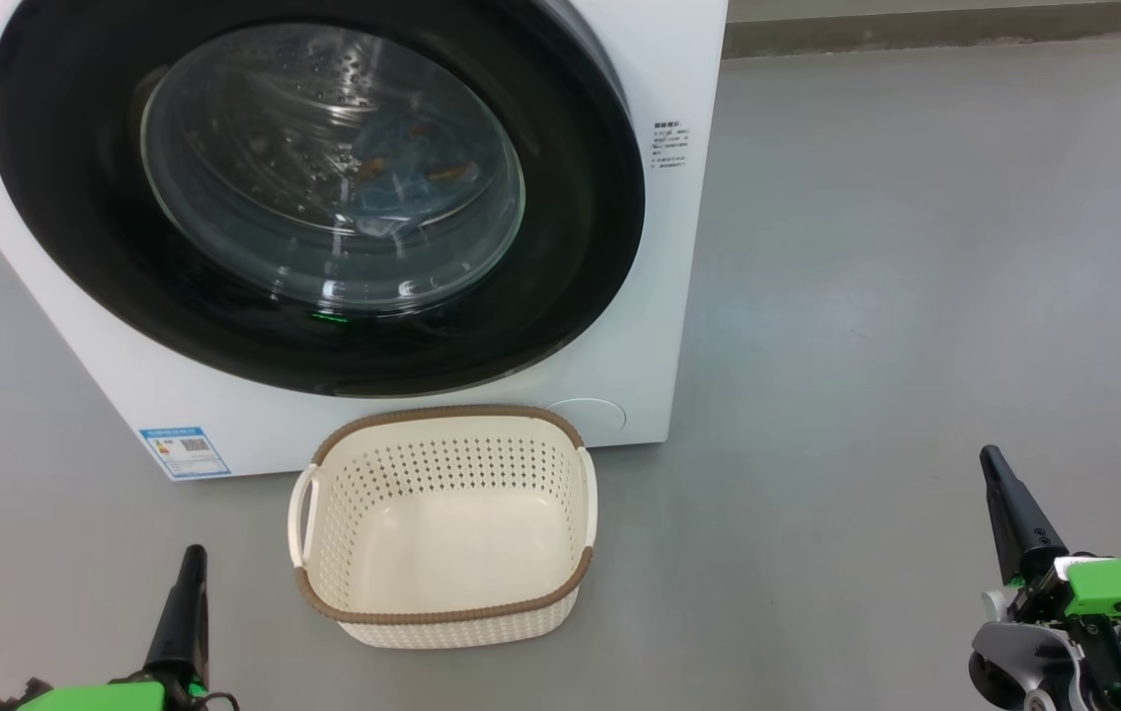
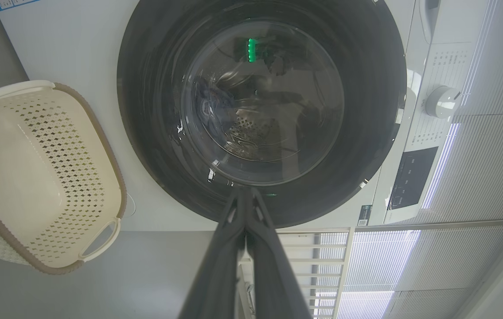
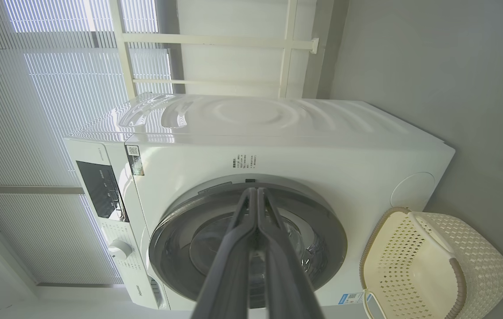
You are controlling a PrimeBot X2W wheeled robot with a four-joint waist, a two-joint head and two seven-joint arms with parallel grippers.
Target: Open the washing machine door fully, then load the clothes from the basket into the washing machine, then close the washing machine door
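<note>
White washing machine (image 1: 224, 405) with its round black door (image 1: 318, 188) shut flat against the front, and a cream basket (image 1: 441, 413) on the floor (image 1: 916, 296) before it.
Through the glass of the door, light-blue clothes (image 1: 402, 193) with small orange figures lie inside the steel drum (image 1: 323, 89). The basket stands upright on the grey floor, just in front of the machine and below the door, near the blue label (image 1: 185, 452); its bare cream bottom is seen. The left hand (image 1: 193, 553) is low, at the left of the basket, and the right hand (image 1: 990, 456) is well apart at the right. Each hand has its two dark fingers pressed together and has hold of nothing; neither touches the basket or the machine.
</note>
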